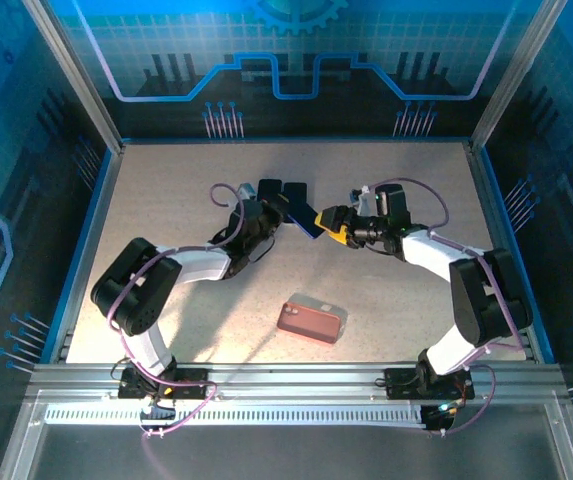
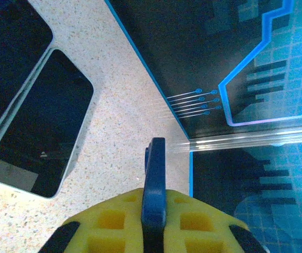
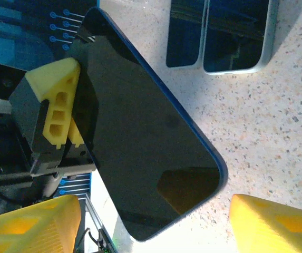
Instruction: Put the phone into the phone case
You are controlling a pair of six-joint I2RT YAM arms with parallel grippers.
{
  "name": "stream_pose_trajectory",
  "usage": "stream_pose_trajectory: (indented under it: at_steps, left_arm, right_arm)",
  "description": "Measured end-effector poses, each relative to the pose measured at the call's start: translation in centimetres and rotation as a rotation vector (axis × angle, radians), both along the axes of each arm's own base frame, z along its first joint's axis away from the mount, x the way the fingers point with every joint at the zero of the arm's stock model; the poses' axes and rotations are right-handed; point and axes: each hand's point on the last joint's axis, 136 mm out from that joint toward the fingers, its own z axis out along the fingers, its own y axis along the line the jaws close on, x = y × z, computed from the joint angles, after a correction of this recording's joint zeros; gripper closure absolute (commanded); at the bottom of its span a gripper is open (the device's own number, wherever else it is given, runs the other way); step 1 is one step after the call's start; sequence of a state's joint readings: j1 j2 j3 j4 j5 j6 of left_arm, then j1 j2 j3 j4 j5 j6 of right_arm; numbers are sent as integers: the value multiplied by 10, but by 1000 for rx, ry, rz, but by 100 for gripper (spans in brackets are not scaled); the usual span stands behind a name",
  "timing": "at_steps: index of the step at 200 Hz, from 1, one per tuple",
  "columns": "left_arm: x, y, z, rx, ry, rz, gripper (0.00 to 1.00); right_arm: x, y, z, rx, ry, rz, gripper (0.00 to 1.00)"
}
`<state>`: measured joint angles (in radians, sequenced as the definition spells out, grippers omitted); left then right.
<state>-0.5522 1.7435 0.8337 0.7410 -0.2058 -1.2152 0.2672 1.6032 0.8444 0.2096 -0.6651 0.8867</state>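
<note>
there are three phones and one red phone case. two dark phones lie side by side on the desk. the blue phone is held above the desk, its edges pinched by the left gripper. the right gripper is spread wide, one finger on each side of the blue phone's end, with gaps showing. the case lies well apart, nearer the arm bases.

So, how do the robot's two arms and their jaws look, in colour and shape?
The left arm and the right arm are alike: white tube-shaped links between bulky black joints, with thin purple cables looping along them. The jaws carry yellow pads moulded with square hollows, fixed on black mounts.
</note>
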Motion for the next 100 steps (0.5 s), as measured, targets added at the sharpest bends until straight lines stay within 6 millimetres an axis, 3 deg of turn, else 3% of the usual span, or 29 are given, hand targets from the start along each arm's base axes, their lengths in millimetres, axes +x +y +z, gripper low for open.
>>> stream_pose_trajectory:
  at_steps: [100]
  left_arm:
    - [3, -7, 10, -66, -46, 58, 100]
  right_arm:
    - [18, 5, 3, 89, -8, -52, 44]
